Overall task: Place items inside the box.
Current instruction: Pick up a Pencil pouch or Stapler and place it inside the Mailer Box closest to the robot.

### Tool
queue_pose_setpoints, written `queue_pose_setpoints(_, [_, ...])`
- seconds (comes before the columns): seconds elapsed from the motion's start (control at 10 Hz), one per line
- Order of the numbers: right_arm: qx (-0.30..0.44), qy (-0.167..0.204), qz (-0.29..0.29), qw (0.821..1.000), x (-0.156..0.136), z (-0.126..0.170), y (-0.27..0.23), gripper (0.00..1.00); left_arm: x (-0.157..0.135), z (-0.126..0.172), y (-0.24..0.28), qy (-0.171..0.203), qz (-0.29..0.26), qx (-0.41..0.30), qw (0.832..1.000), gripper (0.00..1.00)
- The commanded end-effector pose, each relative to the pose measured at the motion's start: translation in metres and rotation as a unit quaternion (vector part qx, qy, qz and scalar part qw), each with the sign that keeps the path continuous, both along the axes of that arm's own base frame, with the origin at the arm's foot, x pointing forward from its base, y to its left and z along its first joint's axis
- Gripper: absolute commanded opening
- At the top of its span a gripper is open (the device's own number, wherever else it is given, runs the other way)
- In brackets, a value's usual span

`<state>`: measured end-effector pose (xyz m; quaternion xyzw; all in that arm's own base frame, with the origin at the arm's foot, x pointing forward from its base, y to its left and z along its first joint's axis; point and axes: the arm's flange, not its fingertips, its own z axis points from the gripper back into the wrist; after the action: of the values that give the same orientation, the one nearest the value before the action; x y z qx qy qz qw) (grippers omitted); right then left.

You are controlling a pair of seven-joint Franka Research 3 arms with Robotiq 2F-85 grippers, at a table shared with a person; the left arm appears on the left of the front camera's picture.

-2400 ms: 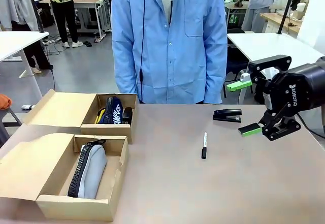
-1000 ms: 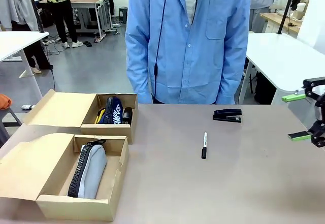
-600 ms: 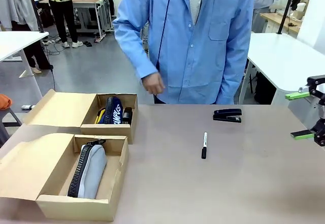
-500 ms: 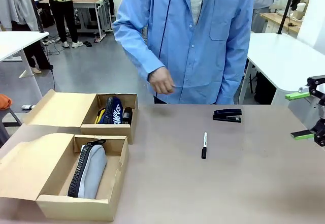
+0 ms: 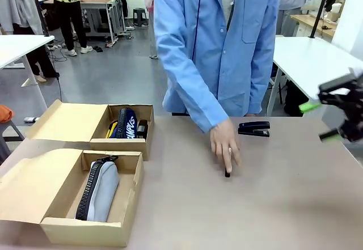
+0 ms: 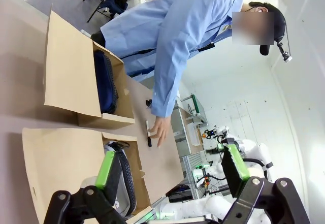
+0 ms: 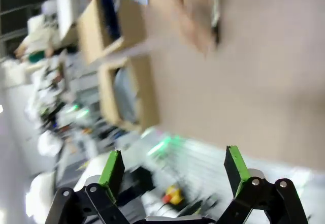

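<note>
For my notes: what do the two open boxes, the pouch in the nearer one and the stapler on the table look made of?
Nearer box and farther box: brown cardboard, matte, with creased fold-out flaps. Pouch: soft grey fabric, slightly slumped, dark zip along one side. Stapler: black and smooth; plastic or painted metal, the view cannot settle which.

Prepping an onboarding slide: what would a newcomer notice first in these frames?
A person in blue leans over the table, hand on the black pen at mid-table, a black stapler just beyond. At the left sit two open cardboard boxes: the far box holds a navy pouch, the near box a grey pouch. The right gripper hangs at the right edge, fingers apart, empty.
</note>
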<state>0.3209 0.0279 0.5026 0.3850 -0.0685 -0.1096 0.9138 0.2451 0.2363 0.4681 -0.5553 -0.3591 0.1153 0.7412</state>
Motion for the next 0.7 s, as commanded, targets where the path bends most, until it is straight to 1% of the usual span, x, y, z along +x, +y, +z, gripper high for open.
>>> queue_pose_setpoints(0.0, [-0.103,-0.03,-0.014,0.994,0.095,-0.031,0.012,1.0,0.0,0.0,-0.002,-0.015,-0.001,-0.002,1.0,1.0])
queue_pose_setpoints(0.1, [-0.095,0.011,0.028,0.995,0.107,-0.048,0.03,1.0,0.0,0.0,-0.002,-0.015,-0.001,-0.002,1.0,1.0])
queue_pose_setpoints(0.2, [-0.027,0.019,0.046,0.998,0.09,-0.039,0.012,1.0,0.0,0.0,-0.002,-0.015,-0.001,-0.002,1.0,1.0])
queue_pose_setpoints(0.3, [0.039,0.013,0.041,0.998,0.055,-0.017,-0.035,1.0,0.0,0.0,-0.002,-0.015,-0.001,-0.002,1.0,1.0])
queue_pose_setpoints(0.4, [0.061,-0.013,0.02,0.998,0.006,-0.003,-0.086,1.0,0.0,0.0,-0.002,-0.015,-0.001,-0.002,1.0,1.0])
queue_pose_setpoints(0.5, [0.071,-0.038,-0.028,0.996,-0.047,-0.008,-0.132,1.0,0.0,0.0,-0.002,-0.015,-0.001,-0.002,1.0,1.0])
queue_pose_setpoints(0.6, [0.081,-0.029,-0.064,0.994,-0.079,-0.024,-0.15,1.0,0.0,0.0,-0.002,-0.015,-0.001,-0.002,1.0,1.0])
